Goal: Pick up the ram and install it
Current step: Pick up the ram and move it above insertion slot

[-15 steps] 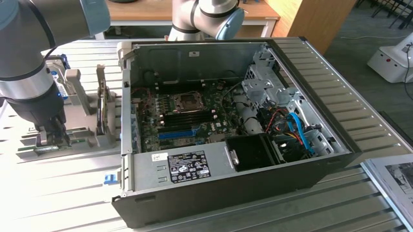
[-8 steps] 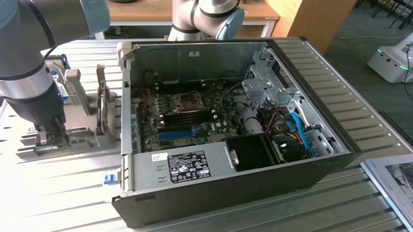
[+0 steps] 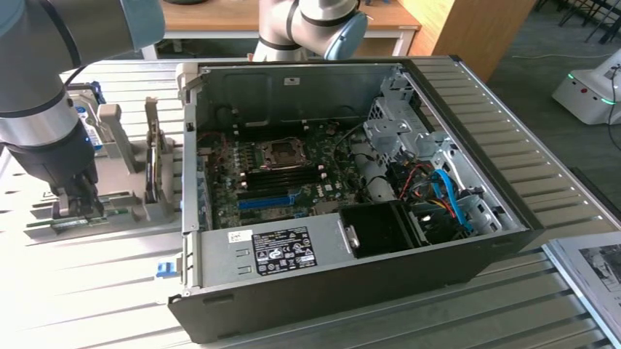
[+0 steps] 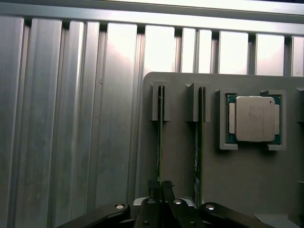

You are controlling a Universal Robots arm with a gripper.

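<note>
Between the gripper (image 4: pixel 160 186) jaws, the ram (image 4: pixel 161 128) on edge

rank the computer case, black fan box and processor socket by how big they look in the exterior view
largest to smallest:
1. computer case
2. black fan box
3. processor socket

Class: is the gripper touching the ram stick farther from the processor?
Touching. The wrist view shows the gripper closed, its fingers pressed on both faces of that ram stick, which stands edge-on in its grey holder.
</note>
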